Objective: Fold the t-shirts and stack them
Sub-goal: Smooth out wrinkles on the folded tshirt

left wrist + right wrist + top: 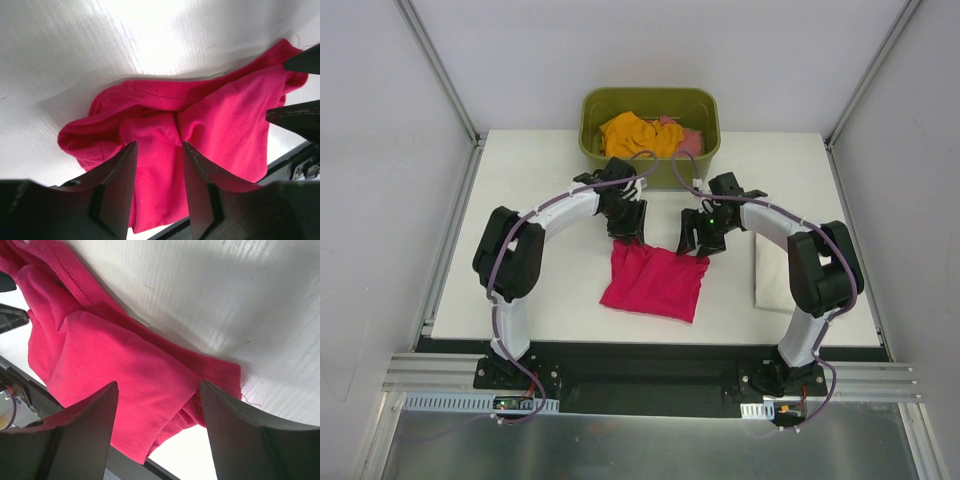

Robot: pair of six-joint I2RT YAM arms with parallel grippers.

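The crimson-pink t-shirt lies folded and a little rumpled on the white table in front of the arms. My left gripper is open just above its far left corner; in the left wrist view the cloth shows between the parted jaws. My right gripper is open above the far right corner, wide apart over the cloth in the right wrist view. The cream-white t-shirt lies folded at the right. The orange t-shirt and the salmon-pink t-shirt lie in the tub.
The olive-green tub stands at the far edge of the table, just behind both grippers. The table's front edge runs just below the crimson shirt. Grey walls close in both sides.
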